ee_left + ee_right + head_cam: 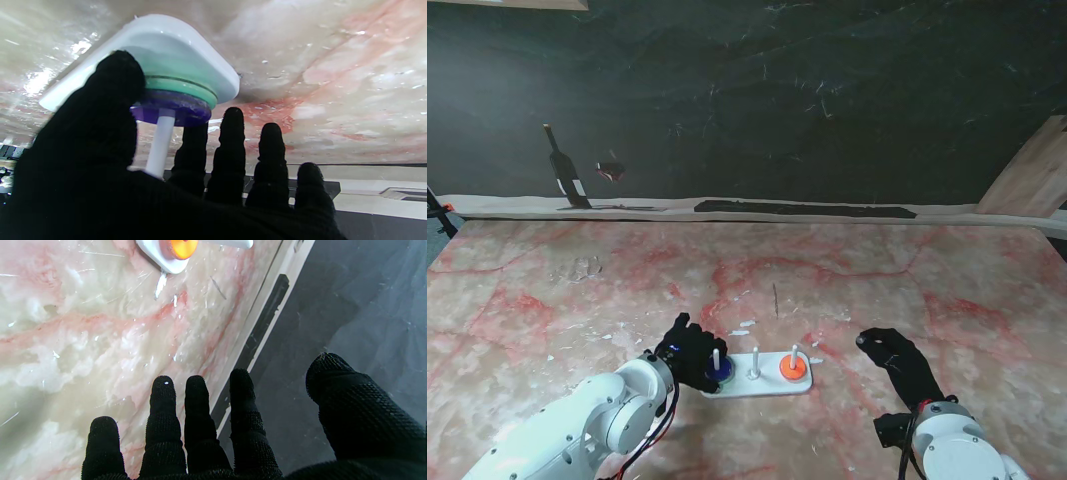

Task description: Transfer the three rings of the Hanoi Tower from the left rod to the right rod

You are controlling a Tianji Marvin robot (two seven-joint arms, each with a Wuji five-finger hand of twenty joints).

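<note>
Hanoi Tower base, white and oblong, is seen lying on the marble-patterned table between the two arms, close to the near edge. Left hand, black-gloved, is placed against the base's left end. From the left wrist view, its thumb and index finger are set either side of the purple ring, which is stacked on the green ring on the left rod; a firm pinch cannot be confirmed. Remaining fingers are spread, clear of the rings. Middle rod is bare. Orange ring is seated on the right rod. Right hand is held well apart to the right, fingers extended and slightly parted, nothing grasped.
</note>
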